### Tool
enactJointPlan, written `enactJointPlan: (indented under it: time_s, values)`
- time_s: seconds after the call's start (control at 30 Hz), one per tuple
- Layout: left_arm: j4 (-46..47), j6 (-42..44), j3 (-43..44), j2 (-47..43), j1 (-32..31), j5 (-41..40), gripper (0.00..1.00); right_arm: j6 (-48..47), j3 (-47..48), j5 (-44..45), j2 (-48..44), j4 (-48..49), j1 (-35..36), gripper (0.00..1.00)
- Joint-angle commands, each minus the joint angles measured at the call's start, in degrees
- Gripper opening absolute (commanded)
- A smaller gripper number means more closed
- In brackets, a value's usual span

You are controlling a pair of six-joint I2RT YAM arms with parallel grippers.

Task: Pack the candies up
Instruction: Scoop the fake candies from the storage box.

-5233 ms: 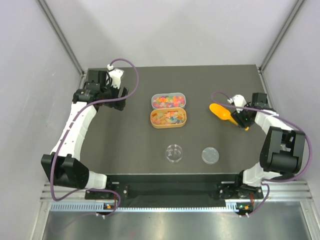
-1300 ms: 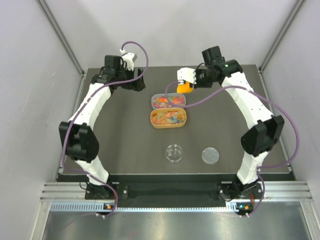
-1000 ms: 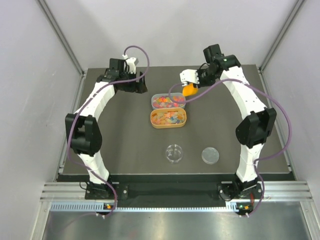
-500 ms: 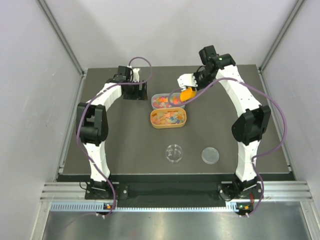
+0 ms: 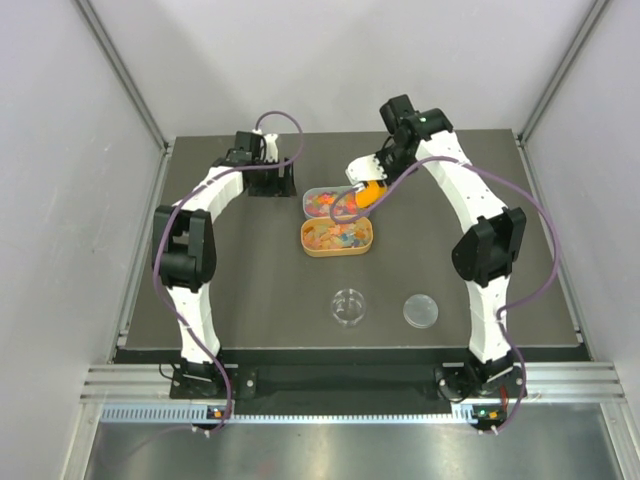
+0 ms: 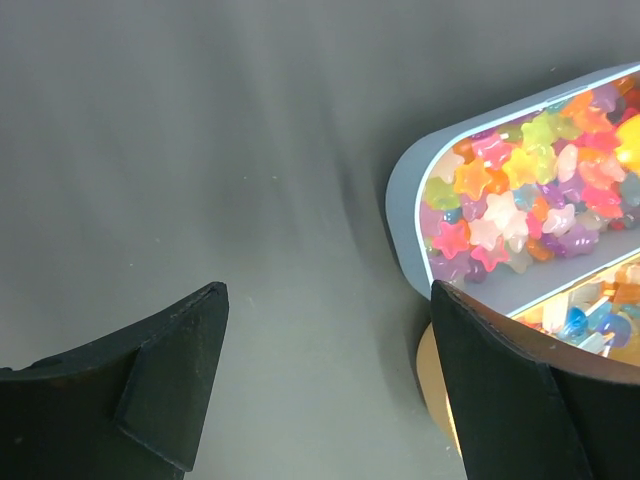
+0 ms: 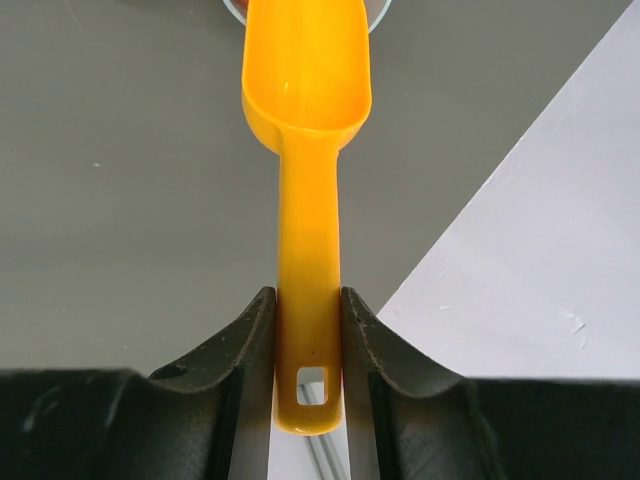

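Note:
The candies (image 5: 335, 203) are tiny multicoloured sweets filling a white oval tray (image 5: 310, 192); more fill an orange oval tray (image 5: 338, 251) just in front of it. In the left wrist view the candies (image 6: 520, 185) sit inside the white tray (image 6: 404, 200), right of my fingers. My left gripper (image 5: 271, 181) stands open over bare table, left of the white tray. My right gripper (image 7: 307, 335) is shut on the handle of an orange scoop (image 7: 305, 110). The scoop (image 5: 366, 190) hangs at the white tray's right end, its bowl empty.
A clear round dish (image 5: 349, 305) and its round lid (image 5: 421, 311) lie apart near the front of the dark table (image 5: 240, 290). Grey walls close in the table at the back and both sides.
My right gripper has carried the scoop up and left to the white tray's right end. My left gripper has moved right toward the tray's left end.

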Motion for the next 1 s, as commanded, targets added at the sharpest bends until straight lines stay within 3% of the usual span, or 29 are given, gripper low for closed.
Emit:
enactJointPlan:
  time_s: [0.0,0.17,0.5,0.73,0.97]
  values:
    - [4.39,-1.59,-1.1,-3.72,0.29,1.48,0.86,-2.16,2.67,4.9,1.44,-3.59,1.5,0.0]
    - [5.8,-1.68,-4.52,-7.49,0.28,1.39,0.86,-0.49,4.43,5.97,3.02,-3.95,3.08,0.0]
    - [5.89,-1.15,-9.09,-12.33,0.2,2.97,0.86,12.6,3.47,4.57,4.96,-3.59,3.61,0.0]
    - [4.84,-0.71,-9.62,-12.86,0.2,5.0,0.86,19.63,-3.47,3.51,4.17,-1.57,2.12,0.0]
    - [5.1,-0.62,-10.59,-11.11,0.29,4.56,0.86,21.92,-3.92,3.33,4.7,-0.34,1.77,0.0]
